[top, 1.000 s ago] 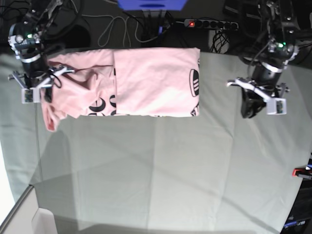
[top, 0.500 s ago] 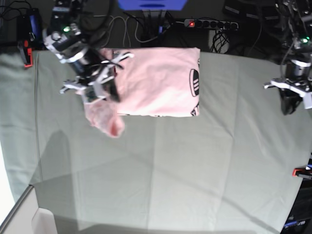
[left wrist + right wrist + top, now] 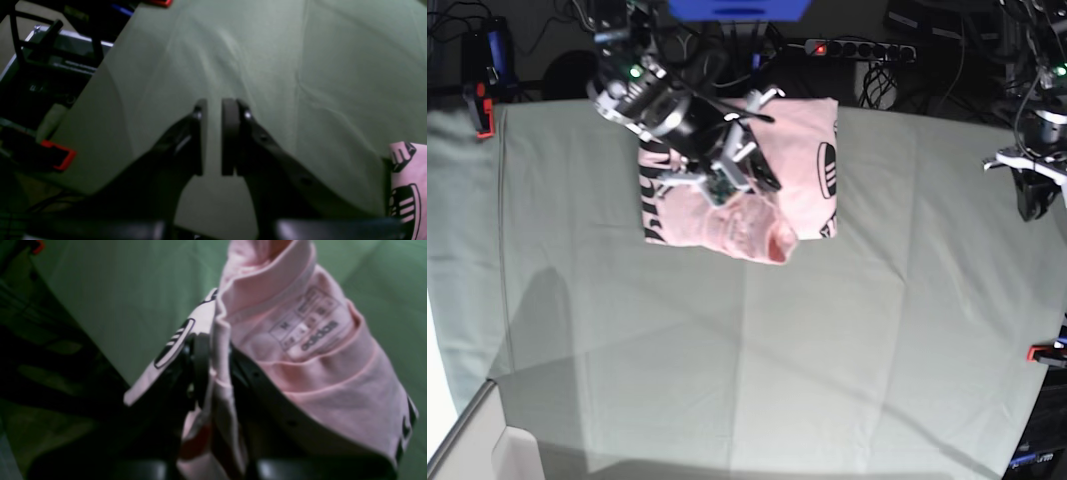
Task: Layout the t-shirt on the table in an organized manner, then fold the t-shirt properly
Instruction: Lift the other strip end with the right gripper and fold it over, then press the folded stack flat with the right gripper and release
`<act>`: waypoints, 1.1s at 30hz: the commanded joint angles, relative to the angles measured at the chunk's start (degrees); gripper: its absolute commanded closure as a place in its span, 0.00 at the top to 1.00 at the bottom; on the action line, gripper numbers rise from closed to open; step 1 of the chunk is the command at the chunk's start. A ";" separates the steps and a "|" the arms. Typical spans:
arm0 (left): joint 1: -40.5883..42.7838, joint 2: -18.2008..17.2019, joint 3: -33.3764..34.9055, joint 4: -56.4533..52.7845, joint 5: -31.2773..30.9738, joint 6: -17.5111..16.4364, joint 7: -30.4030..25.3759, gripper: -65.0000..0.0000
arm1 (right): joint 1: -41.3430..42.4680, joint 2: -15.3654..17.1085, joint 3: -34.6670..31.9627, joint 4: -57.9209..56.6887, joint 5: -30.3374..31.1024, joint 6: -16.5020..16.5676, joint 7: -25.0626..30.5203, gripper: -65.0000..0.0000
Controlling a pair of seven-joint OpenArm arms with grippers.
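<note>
- While your right pincer (image 3: 745,172) is clamped on a bunched fold of the pale pink thin cotton t-shirt (image 3: 802,160) with black lettering, the cloth hangs off it in a loose lump rather than a flat edge; if you let go here, I judge the flap lands crumpled on the folded stack and spoils the square.
- In the right wrist view the pink fabric (image 3: 300,350) sits between the jaws with the printed neck label showing beside them, so several layers may be pinched together, and pulling further could drag the lower layers askew.
- Your t-shirt lies at the far side of the worktop (image 3: 777,350), near its back edge, part folded and part lifted.
- Your left pincer (image 3: 213,136) holds nothing, its jaws nearly together with a narrow gap, above bare cloth well apart from the shirt; only a pink corner shows at that view's right edge.
- Covering the worktop is a creased pale grey-green cloth whose ridges could snag a dragged hem.
- Red clamps (image 3: 484,112) grip its edges.
- Behind it lie dark cables and a power strip (image 3: 859,49) with a lit red switch.
</note>
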 commanded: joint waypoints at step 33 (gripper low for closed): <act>0.23 -0.63 -0.43 0.82 0.20 -0.01 -1.22 0.12 | 11.08 -0.34 -11.11 -9.72 1.69 0.38 -6.14 0.43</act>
